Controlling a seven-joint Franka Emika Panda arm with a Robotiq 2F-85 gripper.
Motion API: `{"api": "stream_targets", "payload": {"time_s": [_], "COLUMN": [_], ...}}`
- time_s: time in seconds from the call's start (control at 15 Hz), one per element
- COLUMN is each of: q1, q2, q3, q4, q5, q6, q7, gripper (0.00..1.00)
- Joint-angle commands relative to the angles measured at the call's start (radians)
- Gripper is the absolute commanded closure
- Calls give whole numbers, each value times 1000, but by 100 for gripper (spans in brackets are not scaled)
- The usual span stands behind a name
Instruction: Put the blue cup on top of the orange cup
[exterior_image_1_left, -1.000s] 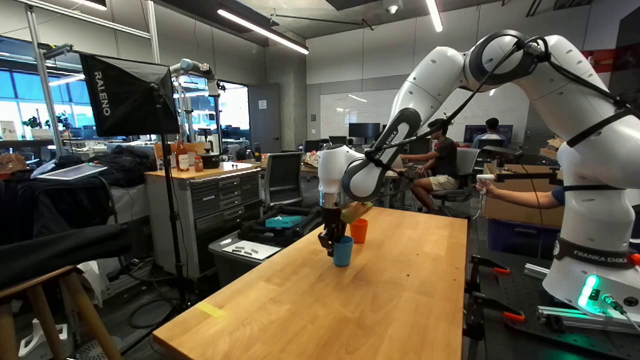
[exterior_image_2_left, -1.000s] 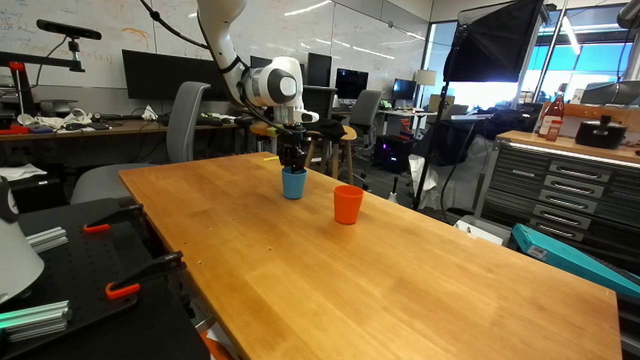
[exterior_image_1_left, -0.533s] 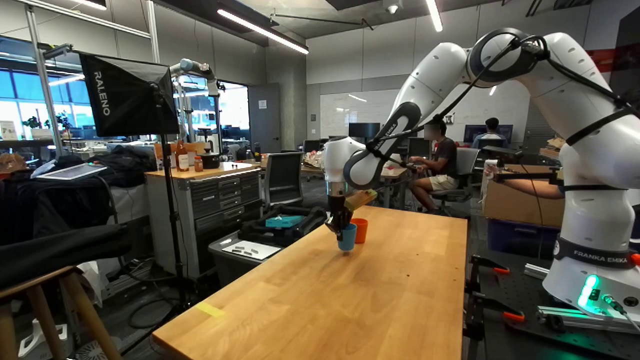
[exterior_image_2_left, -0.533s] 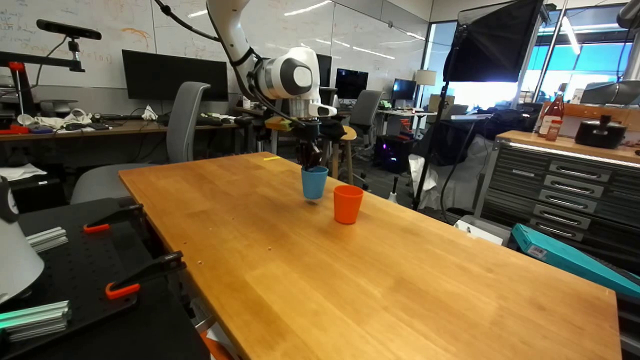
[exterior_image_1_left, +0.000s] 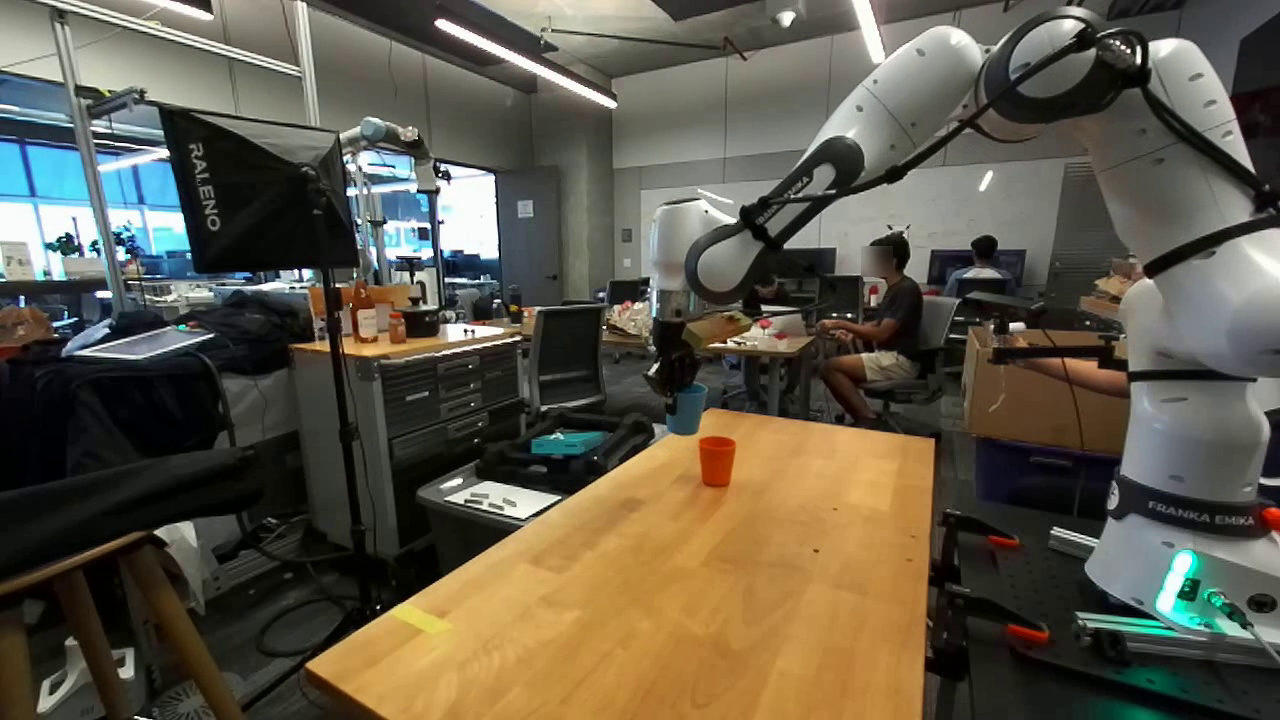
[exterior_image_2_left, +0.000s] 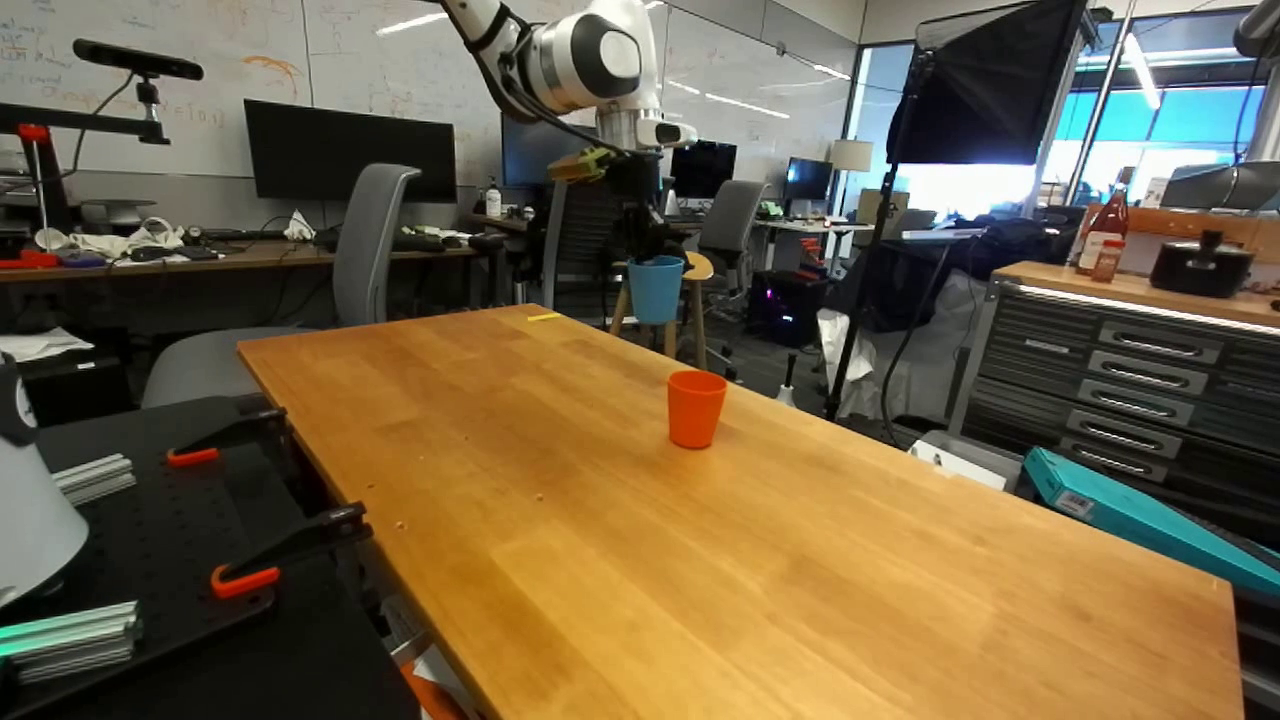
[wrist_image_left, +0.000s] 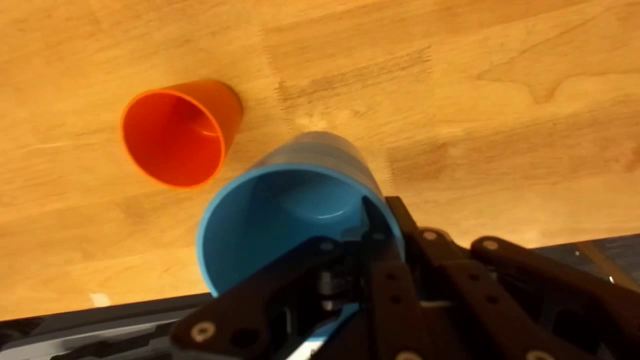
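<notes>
The blue cup (exterior_image_1_left: 686, 410) hangs in the air, roughly upright, higher than the orange cup (exterior_image_1_left: 717, 461). Both also show in an exterior view, the blue cup (exterior_image_2_left: 656, 292) up and slightly left of the orange cup (exterior_image_2_left: 697, 410). My gripper (exterior_image_2_left: 655, 245) is shut on the blue cup's rim. In the wrist view one finger of the gripper (wrist_image_left: 384, 207) is inside the blue cup (wrist_image_left: 280, 220) and one outside. There the orange cup (wrist_image_left: 172, 140) stands upright on the table, mouth up, left of and above the blue cup. The cups do not touch.
The wooden table (exterior_image_1_left: 760, 580) carries the orange cup near its long edge. A grey bin (exterior_image_1_left: 470, 520) and a black case with a teal box (exterior_image_1_left: 568, 442) stand beside that edge. Clamps (exterior_image_2_left: 245, 580) sit along the robot side. A softbox stand (exterior_image_1_left: 345, 400) is beyond the table.
The blue cup has risen from the tabletop, held in my gripper, and has shifted toward the orange cup's side. The arm has lifted with it. The orange cup has not moved.
</notes>
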Motion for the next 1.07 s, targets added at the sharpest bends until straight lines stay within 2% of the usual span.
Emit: {"api": "stream_targets", "payload": {"time_s": [0.0,0.33,0.6,0.87,1.0], "q1": [-25,-76,-110,-118,-109], "q2": [-38,-9,17,48,55], "q3": [-33,-70,-73,-70,-68], "q4": [8,35,42,57,15], "q5": [-21,-30,-23,-18,-23], "q6": [-56,-52,-14,-10,24], "q7": [25,16,-7,-13,1], "gripper": [95,95,95,95,95]}}
